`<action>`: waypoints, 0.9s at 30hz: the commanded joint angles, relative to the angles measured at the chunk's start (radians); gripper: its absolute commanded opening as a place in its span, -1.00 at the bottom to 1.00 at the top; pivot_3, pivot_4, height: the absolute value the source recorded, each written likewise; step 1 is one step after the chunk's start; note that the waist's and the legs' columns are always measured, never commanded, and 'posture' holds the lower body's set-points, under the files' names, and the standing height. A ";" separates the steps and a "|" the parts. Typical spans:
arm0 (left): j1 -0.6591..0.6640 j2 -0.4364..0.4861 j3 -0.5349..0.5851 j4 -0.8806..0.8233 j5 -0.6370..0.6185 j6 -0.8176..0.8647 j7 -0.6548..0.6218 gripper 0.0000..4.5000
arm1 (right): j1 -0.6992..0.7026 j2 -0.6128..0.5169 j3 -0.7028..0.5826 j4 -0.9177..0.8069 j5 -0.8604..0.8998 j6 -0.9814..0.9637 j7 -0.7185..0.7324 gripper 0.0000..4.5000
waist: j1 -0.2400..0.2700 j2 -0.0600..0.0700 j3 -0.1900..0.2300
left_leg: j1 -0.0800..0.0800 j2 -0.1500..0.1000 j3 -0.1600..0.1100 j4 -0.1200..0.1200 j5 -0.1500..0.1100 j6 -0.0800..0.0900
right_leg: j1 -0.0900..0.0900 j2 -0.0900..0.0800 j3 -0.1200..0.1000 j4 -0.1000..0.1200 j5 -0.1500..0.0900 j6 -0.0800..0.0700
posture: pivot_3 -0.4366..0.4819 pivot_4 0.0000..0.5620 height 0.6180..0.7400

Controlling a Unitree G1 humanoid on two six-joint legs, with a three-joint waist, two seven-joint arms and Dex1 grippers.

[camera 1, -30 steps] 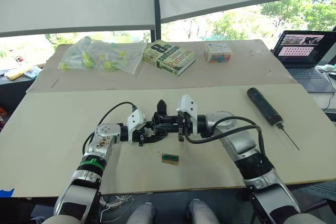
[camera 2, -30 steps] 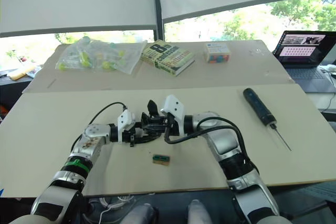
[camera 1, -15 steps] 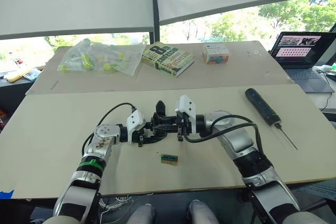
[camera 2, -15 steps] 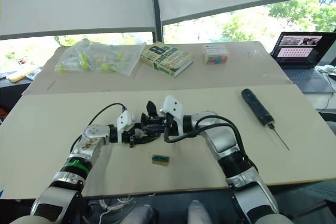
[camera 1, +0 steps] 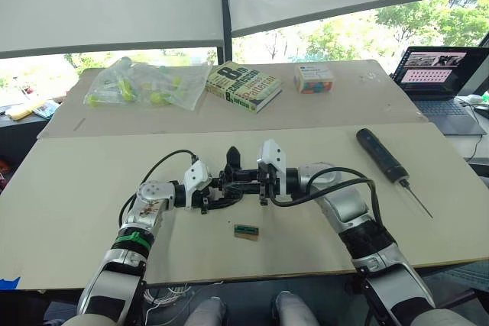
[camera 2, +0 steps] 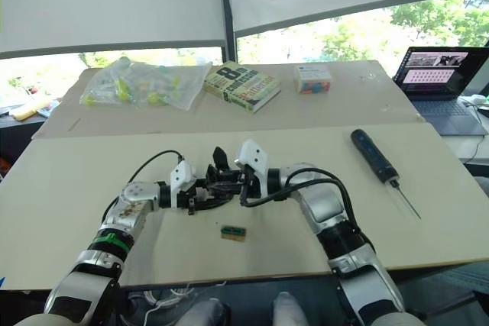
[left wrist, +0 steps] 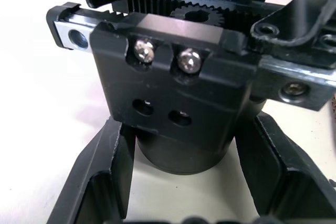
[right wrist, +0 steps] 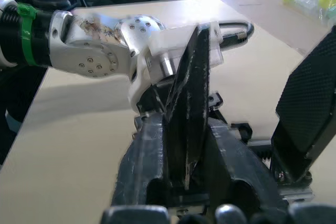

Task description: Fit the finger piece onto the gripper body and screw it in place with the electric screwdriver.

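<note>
The gripper body (camera 1: 229,179), a black blocky assembly with one pointed finger standing up, sits at the middle of the table (camera 1: 76,188). My left gripper (camera 1: 208,198) is shut around its round base (left wrist: 184,156), one finger (left wrist: 100,177) on each side. From the right, my right gripper (camera 1: 258,187) meets it, shut on the finger piece (right wrist: 191,77), a thin black wedge held edge-up right against the body. The electric screwdriver (camera 1: 384,156) lies alone on the table to the right, its bit pointing toward the near edge.
A small green and black part (camera 1: 245,230) lies just in front of the grippers. On the far board are a bag of yellow-green items (camera 1: 145,80), a book (camera 1: 243,85) and a small box (camera 1: 315,77). A laptop (camera 1: 439,74) stands at the far right.
</note>
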State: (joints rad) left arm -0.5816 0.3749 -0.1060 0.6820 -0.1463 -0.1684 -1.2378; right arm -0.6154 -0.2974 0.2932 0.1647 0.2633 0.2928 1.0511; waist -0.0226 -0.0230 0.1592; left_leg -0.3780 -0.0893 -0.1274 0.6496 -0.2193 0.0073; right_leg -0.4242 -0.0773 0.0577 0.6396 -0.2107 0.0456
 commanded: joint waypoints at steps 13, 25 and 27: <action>0.010 0.006 -0.004 -0.004 -0.005 0.015 -0.012 0.02 | 0.011 0.059 -0.114 -0.101 0.142 -0.162 0.084 0.99 | 0.000 0.000 0.000 | -0.001 0.000 0.000 0.000 0.000 0.000 | -0.001 0.000 0.000 0.000 0.000 0.000 | -0.05 -0.47 1.00; 0.084 0.064 0.054 -0.069 -0.053 0.068 -0.003 0.99 | 0.059 -0.061 -0.266 -0.288 0.272 -0.119 0.071 1.00 | -0.011 0.000 0.000 | -0.001 0.001 0.000 -0.001 0.000 0.000 | -0.001 0.000 0.000 -0.001 0.000 0.000 | -0.05 -0.47 1.00; 0.130 0.116 0.091 -0.121 -0.093 0.093 -0.028 0.99 | 0.112 -0.124 -0.335 -0.332 0.293 -0.082 0.033 1.00 | -0.018 0.000 0.000 | -0.001 0.001 0.000 -0.003 0.000 0.000 | -0.001 0.000 0.000 -0.001 0.000 0.000 | -0.05 -0.47 1.00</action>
State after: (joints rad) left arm -0.4855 0.4459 -0.0549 0.5853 -0.2121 -0.1016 -1.2476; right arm -0.5221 -0.3922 0.0259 -0.1127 0.5189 0.1863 1.1093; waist -0.0405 -0.0229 0.1594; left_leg -0.3783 -0.0879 -0.1276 0.6460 -0.2193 0.0072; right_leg -0.4254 -0.0770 0.0577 0.6384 -0.2109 0.0454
